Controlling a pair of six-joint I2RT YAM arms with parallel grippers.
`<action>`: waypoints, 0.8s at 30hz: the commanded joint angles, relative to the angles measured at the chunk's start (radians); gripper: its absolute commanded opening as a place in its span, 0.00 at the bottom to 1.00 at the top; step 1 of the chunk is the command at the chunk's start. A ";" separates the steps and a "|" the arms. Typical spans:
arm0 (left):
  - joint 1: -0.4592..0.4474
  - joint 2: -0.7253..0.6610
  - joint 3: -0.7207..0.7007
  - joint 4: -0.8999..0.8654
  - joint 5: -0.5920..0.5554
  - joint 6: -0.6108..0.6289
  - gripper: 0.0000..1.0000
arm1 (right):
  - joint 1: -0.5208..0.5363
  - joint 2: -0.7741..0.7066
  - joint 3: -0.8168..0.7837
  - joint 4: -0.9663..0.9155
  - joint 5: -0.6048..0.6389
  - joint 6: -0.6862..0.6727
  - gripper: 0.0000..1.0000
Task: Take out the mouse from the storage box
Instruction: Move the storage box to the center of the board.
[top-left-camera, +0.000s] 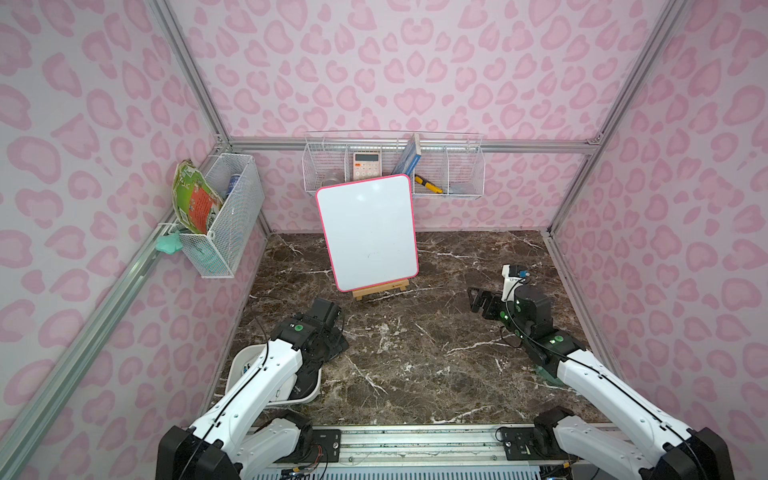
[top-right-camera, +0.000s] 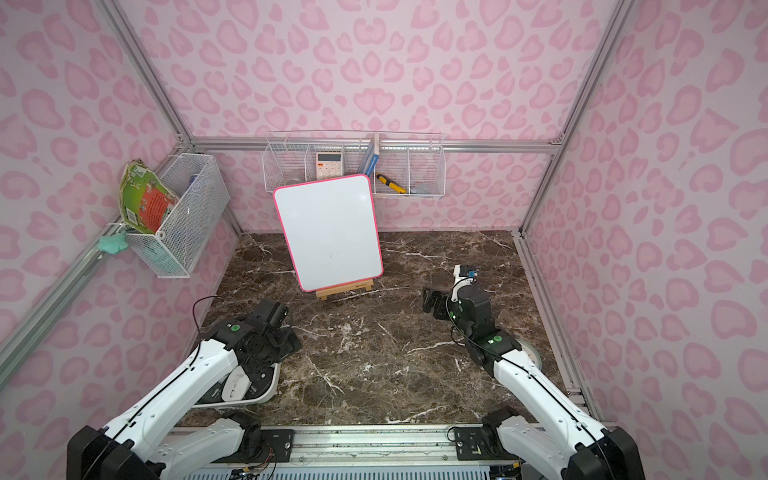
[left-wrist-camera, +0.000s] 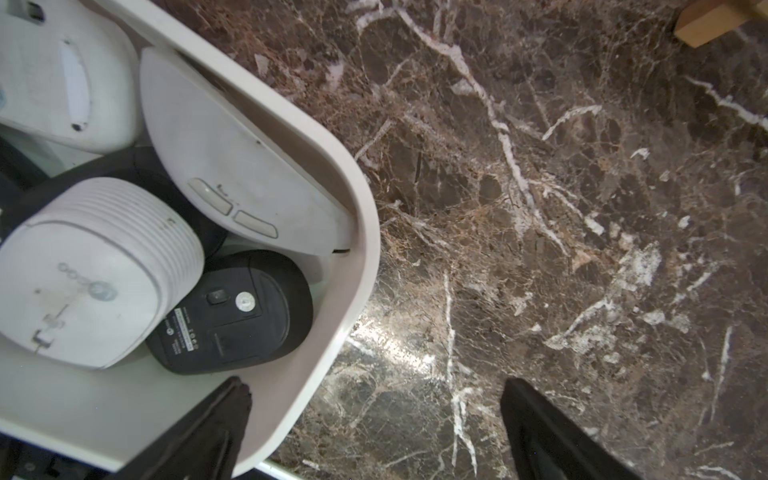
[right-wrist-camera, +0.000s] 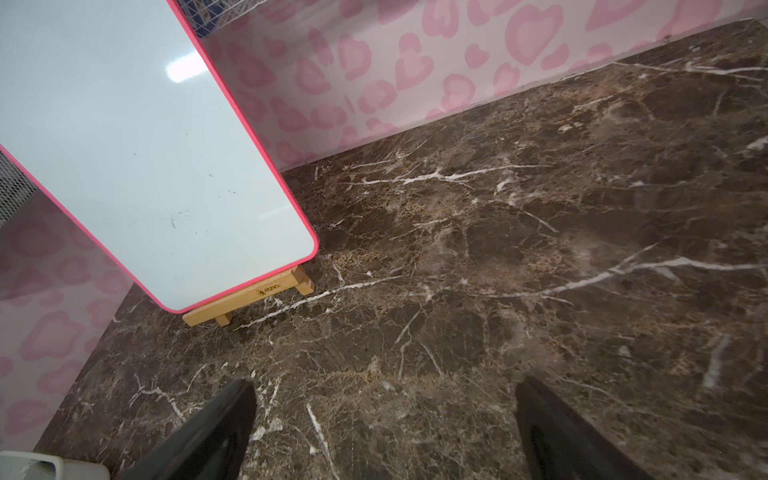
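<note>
The left pincer (left-wrist-camera: 376, 388) gapes wide and holds nothing. It straddles the wall of the storage box (left-wrist-camera: 365, 216): one finger (left-wrist-camera: 224, 419) hangs over the box's inside, its partner over the bare marble table (left-wrist-camera: 582, 208) outside. Just ahead of the inner finger lies a black mouse (left-wrist-camera: 241, 311), belly up. A ribbed white mouse (left-wrist-camera: 95, 270), also upturned, overlaps it farther in, and a pale mouse (left-wrist-camera: 232, 166) leans on its side against the wall. The right pincer (right-wrist-camera: 384, 388) is well apart from the box, equally wide and empty, above bare table. A pink-rimmed whiteboard (right-wrist-camera: 145, 145) on a wooden easel (right-wrist-camera: 249, 297) stands ahead of it.
</note>
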 joint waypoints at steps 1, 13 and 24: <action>0.000 0.044 0.005 0.056 0.024 0.051 0.99 | 0.011 -0.002 0.011 -0.013 0.034 -0.015 1.00; -0.048 0.173 0.015 0.216 0.134 0.097 0.95 | 0.014 -0.027 0.034 -0.045 0.075 -0.041 1.00; -0.257 0.412 0.217 0.309 0.133 0.074 0.94 | 0.015 -0.030 0.049 -0.078 0.175 -0.009 1.00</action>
